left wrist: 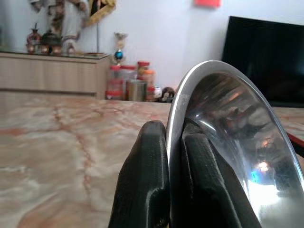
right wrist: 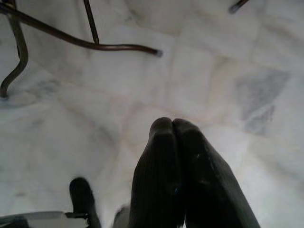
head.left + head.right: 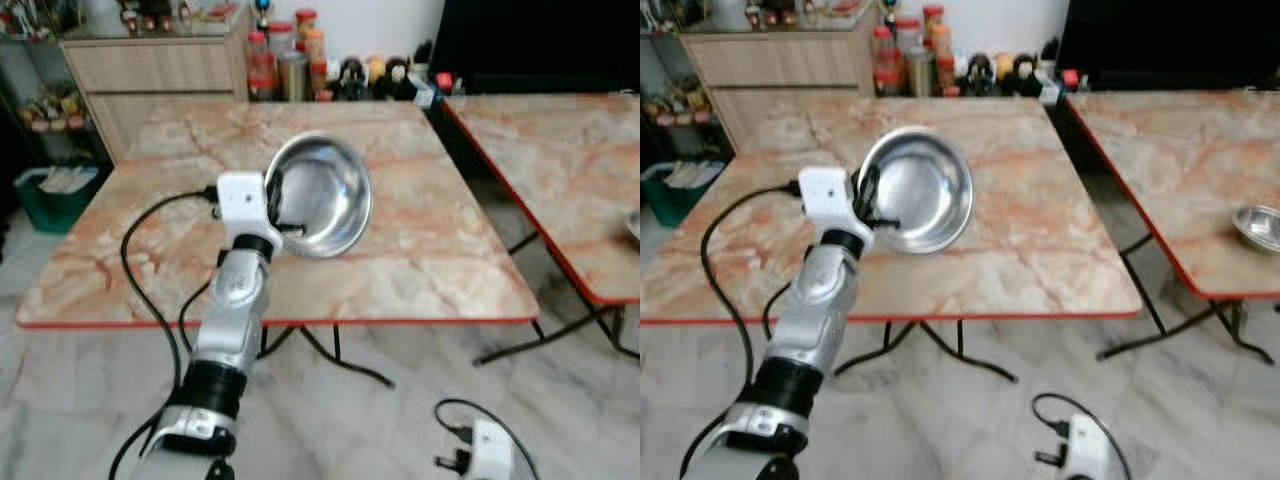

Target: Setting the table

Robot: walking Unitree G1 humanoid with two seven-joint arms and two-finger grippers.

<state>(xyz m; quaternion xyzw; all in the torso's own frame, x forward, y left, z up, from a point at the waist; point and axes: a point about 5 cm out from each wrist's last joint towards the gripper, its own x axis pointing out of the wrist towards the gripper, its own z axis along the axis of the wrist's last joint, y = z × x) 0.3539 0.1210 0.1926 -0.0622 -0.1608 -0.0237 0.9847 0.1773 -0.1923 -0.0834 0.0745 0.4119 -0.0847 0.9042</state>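
One steel bowl [image 3: 320, 196] is held tilted on edge above the marble table [image 3: 420, 260], its rim clamped between the fingers of the left gripper [image 1: 173, 142], while the right gripper [image 2: 173, 124] is hung low over the tiled floor [image 2: 237, 71] with fingers pressed together.
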